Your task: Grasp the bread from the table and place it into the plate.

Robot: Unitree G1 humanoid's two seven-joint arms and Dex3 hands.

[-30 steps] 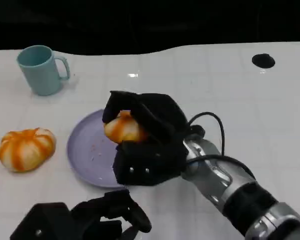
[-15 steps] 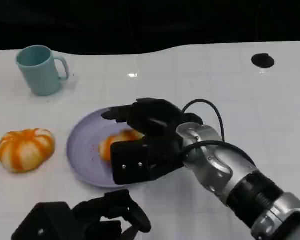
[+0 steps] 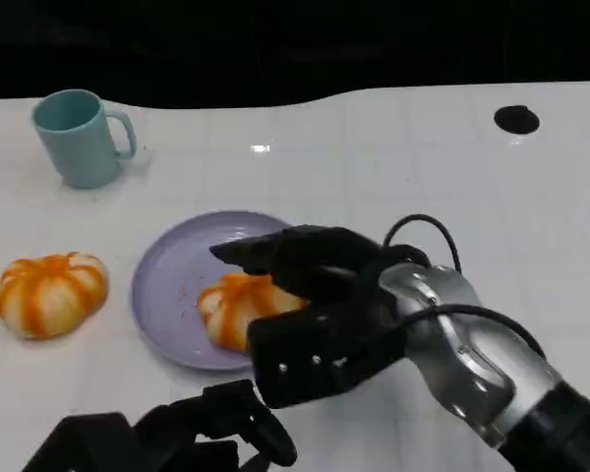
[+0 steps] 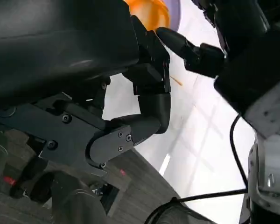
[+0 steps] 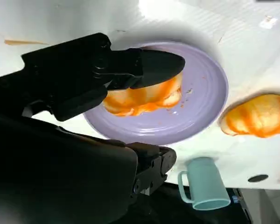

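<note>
Bread (image 3: 238,307) lies on the plate (image 3: 167,285) beneath the right hand's (image 3: 320,315) spread fingers (image 3: 265,254).

Bread (image 3: 234,307) partly behind right hand (image 3: 320,315).

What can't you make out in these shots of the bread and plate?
- Head view: the right hand covers part of the bread and the plate's near rim.
- Whether its fingers touch the bread: cannot tell.
- Left hand: cut off by the bottom edge.
</note>
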